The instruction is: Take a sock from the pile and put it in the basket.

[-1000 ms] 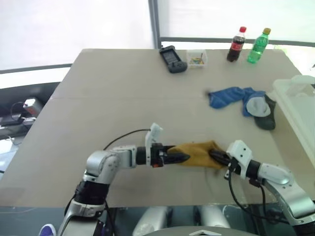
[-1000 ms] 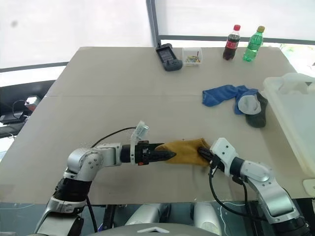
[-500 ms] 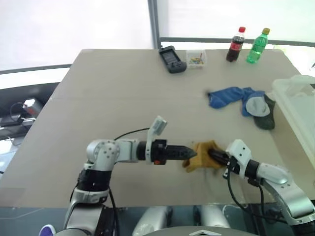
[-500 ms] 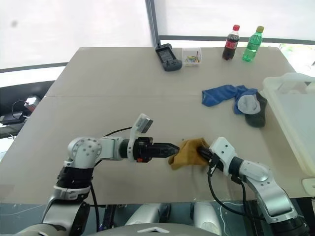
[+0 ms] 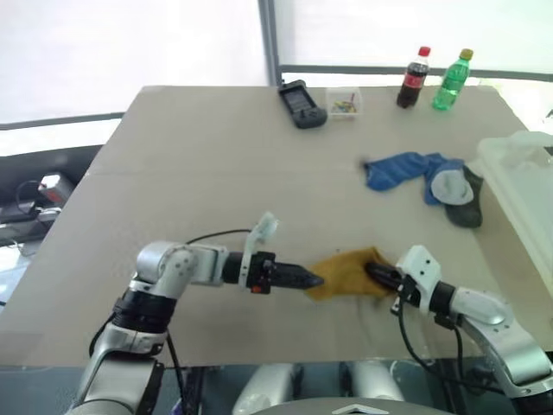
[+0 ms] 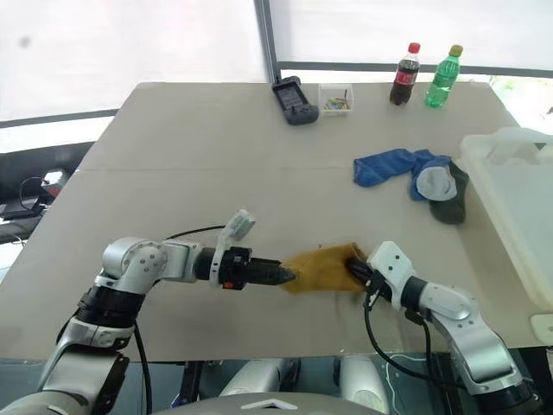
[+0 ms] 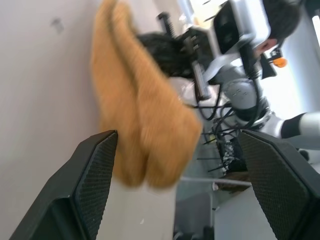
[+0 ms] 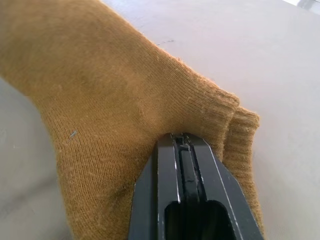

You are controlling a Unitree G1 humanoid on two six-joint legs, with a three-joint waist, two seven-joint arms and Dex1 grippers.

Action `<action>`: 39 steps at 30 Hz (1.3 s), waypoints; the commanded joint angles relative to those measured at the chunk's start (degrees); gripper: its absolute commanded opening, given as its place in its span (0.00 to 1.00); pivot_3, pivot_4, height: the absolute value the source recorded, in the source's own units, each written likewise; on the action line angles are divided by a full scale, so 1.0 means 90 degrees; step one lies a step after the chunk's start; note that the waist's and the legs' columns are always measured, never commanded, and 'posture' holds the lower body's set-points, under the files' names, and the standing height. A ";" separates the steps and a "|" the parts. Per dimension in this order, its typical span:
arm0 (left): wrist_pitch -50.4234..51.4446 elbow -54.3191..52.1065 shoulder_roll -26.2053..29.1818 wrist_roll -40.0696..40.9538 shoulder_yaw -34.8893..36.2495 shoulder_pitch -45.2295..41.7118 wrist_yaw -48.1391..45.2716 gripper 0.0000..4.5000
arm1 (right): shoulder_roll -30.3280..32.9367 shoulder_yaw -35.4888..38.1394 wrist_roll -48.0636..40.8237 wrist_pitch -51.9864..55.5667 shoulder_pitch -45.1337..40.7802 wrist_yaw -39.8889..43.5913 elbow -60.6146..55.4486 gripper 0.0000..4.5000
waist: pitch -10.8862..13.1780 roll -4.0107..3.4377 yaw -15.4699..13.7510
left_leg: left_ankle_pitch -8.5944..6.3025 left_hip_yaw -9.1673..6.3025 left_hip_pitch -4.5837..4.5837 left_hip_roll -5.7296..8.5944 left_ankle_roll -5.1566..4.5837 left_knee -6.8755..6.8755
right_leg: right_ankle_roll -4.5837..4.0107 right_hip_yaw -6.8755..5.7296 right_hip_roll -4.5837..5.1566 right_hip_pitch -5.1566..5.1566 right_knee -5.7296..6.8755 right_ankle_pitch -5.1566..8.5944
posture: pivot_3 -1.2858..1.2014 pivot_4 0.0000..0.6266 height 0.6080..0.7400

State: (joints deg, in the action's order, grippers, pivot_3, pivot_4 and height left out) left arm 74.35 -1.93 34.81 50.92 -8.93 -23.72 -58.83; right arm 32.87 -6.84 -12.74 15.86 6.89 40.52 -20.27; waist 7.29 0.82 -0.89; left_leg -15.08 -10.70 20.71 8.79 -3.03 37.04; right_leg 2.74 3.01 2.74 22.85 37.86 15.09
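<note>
1. The right hand (image 6: 356,273) is clamped on the ribbed cuff of a mustard-yellow sock (image 6: 321,268), its two black fingers pressed flat together over the knit in the right wrist view.
2. That sock lies stretched out on the tabletop (image 6: 199,164) near the front edge, between the two hands and well apart from the rest of the pile.
3. The left hand (image 6: 283,276) points at the sock's free end; in the left wrist view its fingers (image 7: 92,185) stand wide apart with the sock's end between them, and neither finger presses on the cloth.
4. The pile (image 6: 415,178) sits further back towards the right: a blue sock (image 6: 384,166) spread flat and a dark grey sock (image 6: 449,201) with a light grey patch, the two touching.
5. The basket (image 6: 518,216), whitish and translucent with a rounded rim, stands at the right edge of the tabletop, just beside the dark grey sock.
6. Along the far edge: a black device (image 6: 295,89), a small clear box (image 6: 336,98) of coloured bits, a dark cola bottle (image 6: 401,74) with a red cap, and a green bottle (image 6: 441,78) with a yellow cap.
</note>
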 commanded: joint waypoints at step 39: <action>-0.0002 -0.0461 -0.0475 -0.0388 0.0218 0.0176 0.1027 0.92 | 0.0027 0.0009 0.0075 0.0276 0.0298 -0.0168 -0.0206 0.02 | 0.0012 -0.0009 -0.0050 | -0.0001 -0.0001 -0.0001 0.0000 0.0001 -0.0022 | 0.0002 -0.0001 0.0004 -0.0002 -0.0017 0.0000 | 0.52 0.24 1.00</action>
State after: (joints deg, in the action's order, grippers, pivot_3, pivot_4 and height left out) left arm 73.14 -6.89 31.58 47.35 -6.37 -21.44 -50.70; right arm 33.02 -6.33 -12.72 17.24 8.58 39.32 -22.46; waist 7.40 0.74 -1.34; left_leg -15.09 -10.71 20.70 8.79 -3.03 36.84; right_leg 2.77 3.00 2.77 22.84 37.71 15.10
